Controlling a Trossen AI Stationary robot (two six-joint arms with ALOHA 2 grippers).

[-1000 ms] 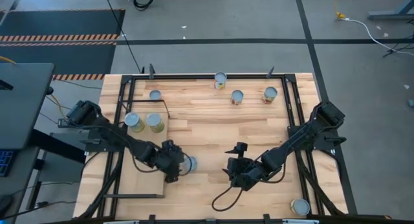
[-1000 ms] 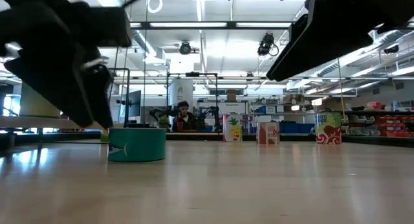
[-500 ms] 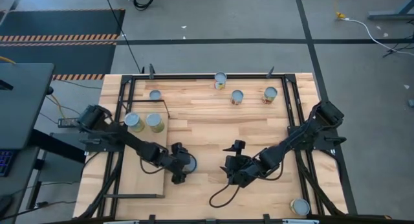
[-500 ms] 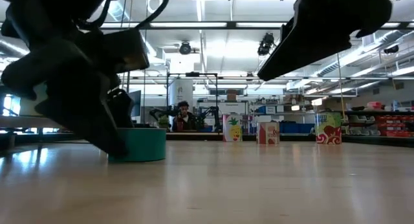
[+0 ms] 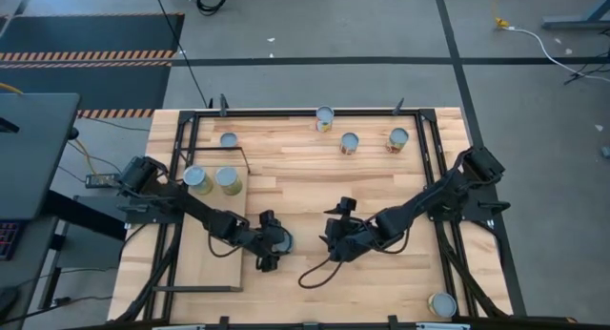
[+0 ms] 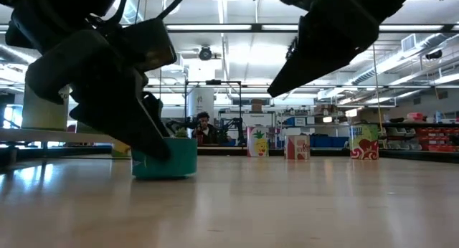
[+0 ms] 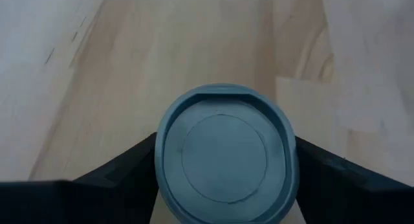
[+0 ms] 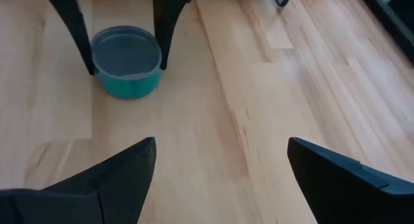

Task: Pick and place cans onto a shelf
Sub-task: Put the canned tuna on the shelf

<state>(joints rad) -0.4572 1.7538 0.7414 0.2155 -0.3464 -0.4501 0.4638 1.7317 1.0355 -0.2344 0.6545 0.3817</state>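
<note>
High view shows the whole layout: left gripper [image 5: 272, 246] low over a teal can [image 5: 278, 240] on the tabletop [image 5: 315, 187] just beside the shelf [image 5: 221, 244] edge; two cans [image 5: 212, 180] sit on the shelf's far end, four cans [image 5: 349, 139] along the far side, one can [image 5: 442, 304] at the near right corner; side labels unreadable from above. Low view shows the teal can [image 6: 168, 158] standing upright on the wood, half hidden by the left arm. Left wrist view: both fingers [image 7: 123, 172] flank the can's grey-blue lid [image 7: 224, 153], touching or nearly so; firm clamp or not, cannot tell. Right gripper [image 5: 335, 242] hovers mid-table near the can, fingers [image 8: 129, 169] spread wide, holding nothing.
</note>
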